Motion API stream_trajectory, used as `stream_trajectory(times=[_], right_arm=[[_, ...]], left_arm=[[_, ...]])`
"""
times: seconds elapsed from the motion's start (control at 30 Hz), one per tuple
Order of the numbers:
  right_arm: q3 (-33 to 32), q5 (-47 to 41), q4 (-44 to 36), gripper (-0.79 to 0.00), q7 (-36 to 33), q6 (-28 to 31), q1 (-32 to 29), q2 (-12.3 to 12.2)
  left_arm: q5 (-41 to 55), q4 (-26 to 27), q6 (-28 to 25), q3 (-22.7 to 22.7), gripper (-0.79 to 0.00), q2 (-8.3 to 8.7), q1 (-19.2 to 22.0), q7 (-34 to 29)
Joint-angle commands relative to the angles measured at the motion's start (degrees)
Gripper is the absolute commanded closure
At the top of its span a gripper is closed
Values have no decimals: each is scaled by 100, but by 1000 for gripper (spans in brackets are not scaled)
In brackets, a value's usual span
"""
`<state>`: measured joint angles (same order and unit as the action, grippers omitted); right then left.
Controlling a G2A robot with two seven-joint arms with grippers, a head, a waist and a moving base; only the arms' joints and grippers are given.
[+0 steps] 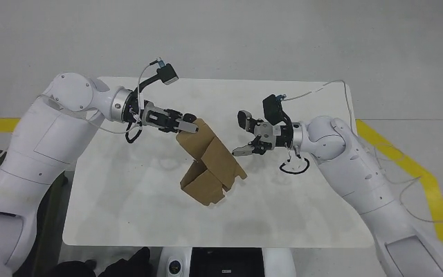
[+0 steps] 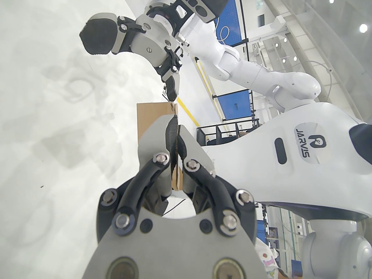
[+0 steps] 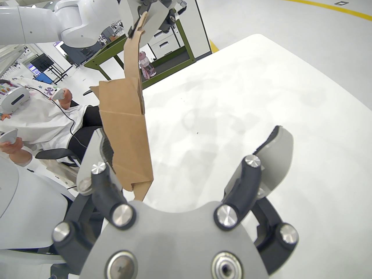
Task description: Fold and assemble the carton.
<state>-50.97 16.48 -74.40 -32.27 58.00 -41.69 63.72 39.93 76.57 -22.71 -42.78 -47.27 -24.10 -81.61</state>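
A brown, partly folded carton (image 1: 208, 165) is held tilted in the air above the middle of the white table (image 1: 118, 208). My left gripper (image 1: 192, 125) is shut on the carton's upper flap; in the left wrist view the cardboard edge (image 2: 151, 117) runs between its closed fingertips (image 2: 175, 134). My right gripper (image 1: 243, 135) is open beside the carton's right side. In the right wrist view the carton (image 3: 128, 134) rests against one finger's pad (image 3: 101, 146), while the other finger (image 3: 276, 143) stands clear over bare table. The left gripper (image 3: 139, 21) pinches the flap at the carton's far end.
A black cable loop (image 1: 293, 167) hangs from my right wrist. The table's rounded far corner (image 3: 258, 37) is beyond the carton. Bare tabletop spreads in front of and to the left of the carton.
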Motion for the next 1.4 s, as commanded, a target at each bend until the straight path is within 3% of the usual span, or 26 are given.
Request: stream_trajectory(times=[0.0,0.27,0.6,0.67,0.9,1.27,1.33,1.37], right_arm=[[0,0,0,-785,0,0,0,0],[277,-19,-172,-785,-12,-23,19,76],[953,-503,110,-785,-364,0,493,274],[1072,-657,149,-409,-488,0,558,296],[1385,-1171,258,0,-876,0,742,347],[1563,-1501,352,0,-1093,0,876,393],[1577,-1539,375,0,-1107,0,889,400],[1584,-1563,378,0,-1110,0,892,404]], left_arm=[[0,0,0,0,0,0,0,0],[-247,271,117,-60,0,-3,-160,128],[-348,208,109,38,0,-156,-87,-43],[-351,161,101,43,0,-185,-61,-81],[-462,90,162,35,0,-249,6,-158],[-632,123,139,-45,0,-281,-9,-136],[-713,143,117,-70,-360,-280,-2,-114],[-727,150,110,-84,-785,-279,-5,-106]])
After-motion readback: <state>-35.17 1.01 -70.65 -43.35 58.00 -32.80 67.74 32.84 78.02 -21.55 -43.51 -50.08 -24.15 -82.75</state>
